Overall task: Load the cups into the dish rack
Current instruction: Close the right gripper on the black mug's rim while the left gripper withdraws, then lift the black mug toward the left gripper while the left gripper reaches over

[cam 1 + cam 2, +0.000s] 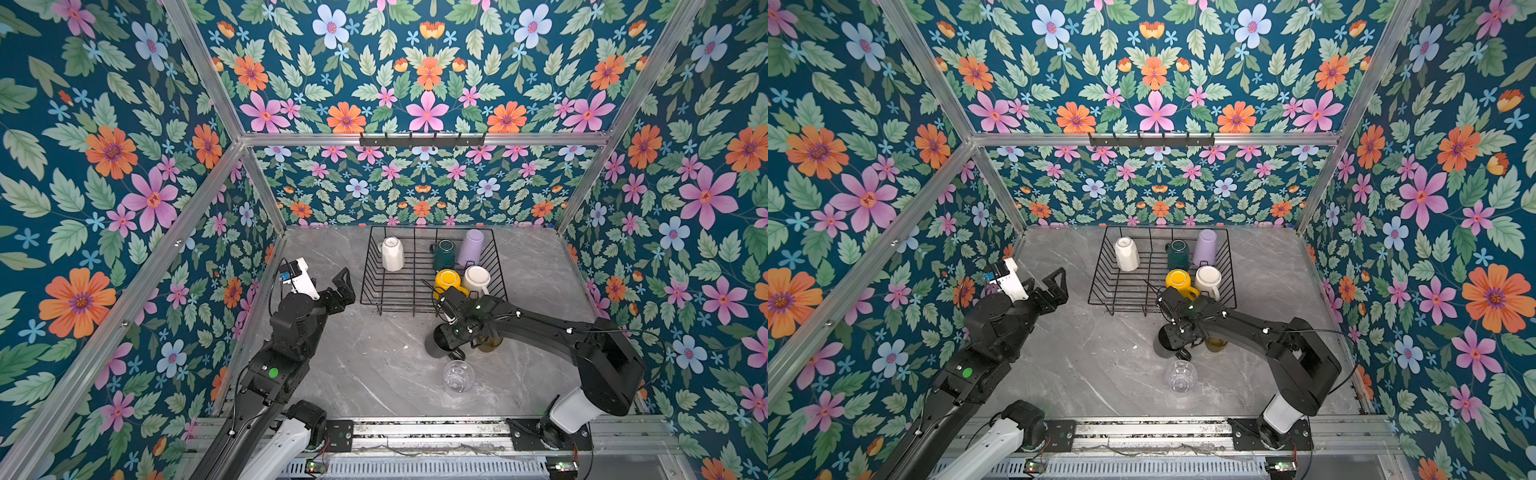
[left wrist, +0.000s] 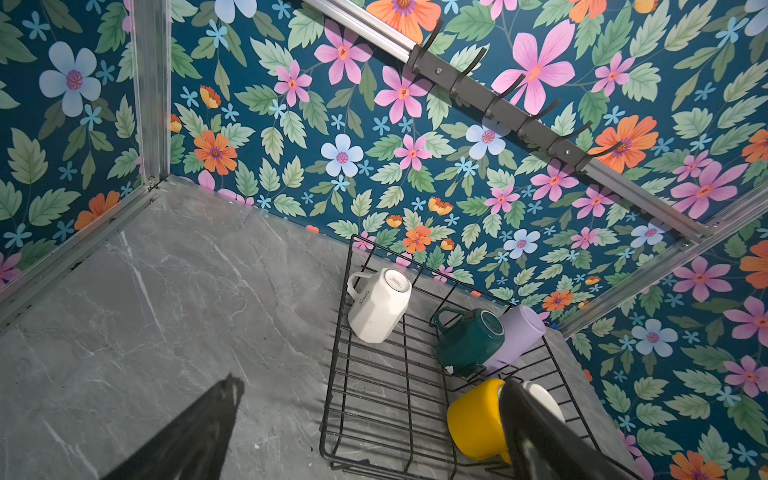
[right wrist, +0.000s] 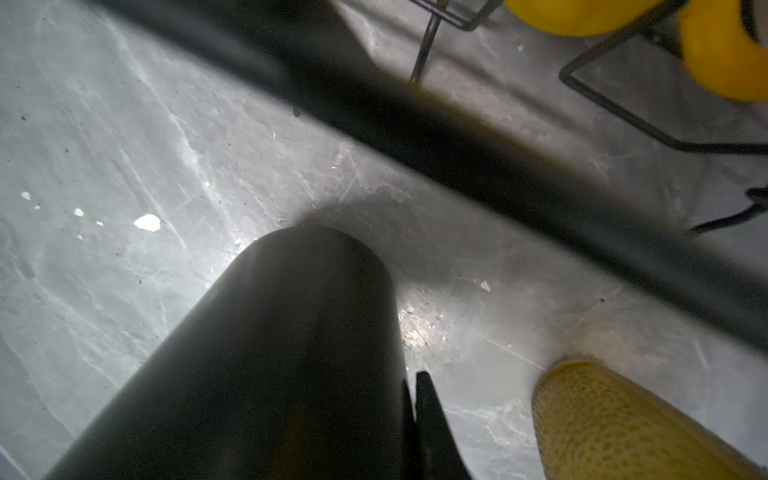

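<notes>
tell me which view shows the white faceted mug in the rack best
The left wrist view: the white faceted mug is large, base up in the dish rack, with handle and base print visible. In both top views it is small, at the rack's far left corner. The right wrist view misses it.

Five cups (image 1: 392,253) in rack (image 1: 409,286), three outside

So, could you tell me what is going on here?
Cups are being loaded into the rack. Five already sit in it. The right gripper is shut on the black mug on the table in front; a brown tumbler and a clear glass wait beside it. The left gripper hangs open to the rack's left, empty.
</notes>
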Robot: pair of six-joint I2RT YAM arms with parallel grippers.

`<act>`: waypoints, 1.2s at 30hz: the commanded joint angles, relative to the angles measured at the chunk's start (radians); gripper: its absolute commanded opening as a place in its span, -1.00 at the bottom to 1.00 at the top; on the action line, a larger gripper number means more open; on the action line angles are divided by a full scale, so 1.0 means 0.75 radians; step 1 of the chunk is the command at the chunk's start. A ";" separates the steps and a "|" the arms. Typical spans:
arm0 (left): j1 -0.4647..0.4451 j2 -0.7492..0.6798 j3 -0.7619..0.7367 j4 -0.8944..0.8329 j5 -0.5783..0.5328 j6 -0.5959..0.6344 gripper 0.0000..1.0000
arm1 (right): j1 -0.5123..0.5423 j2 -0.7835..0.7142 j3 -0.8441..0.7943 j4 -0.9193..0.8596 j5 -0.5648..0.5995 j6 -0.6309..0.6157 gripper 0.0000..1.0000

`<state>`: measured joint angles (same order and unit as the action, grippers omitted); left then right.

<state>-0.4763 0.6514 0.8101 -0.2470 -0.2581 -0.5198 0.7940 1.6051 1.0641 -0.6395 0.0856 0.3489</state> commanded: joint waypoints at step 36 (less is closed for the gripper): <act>0.001 -0.170 -0.262 0.565 0.802 0.122 0.97 | -0.402 -0.517 -0.023 0.465 -1.042 0.245 -1.00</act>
<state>-0.4759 0.5110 0.6205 0.0608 0.1619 -0.4545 0.5259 1.2339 1.0718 -0.5186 -0.4629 0.4088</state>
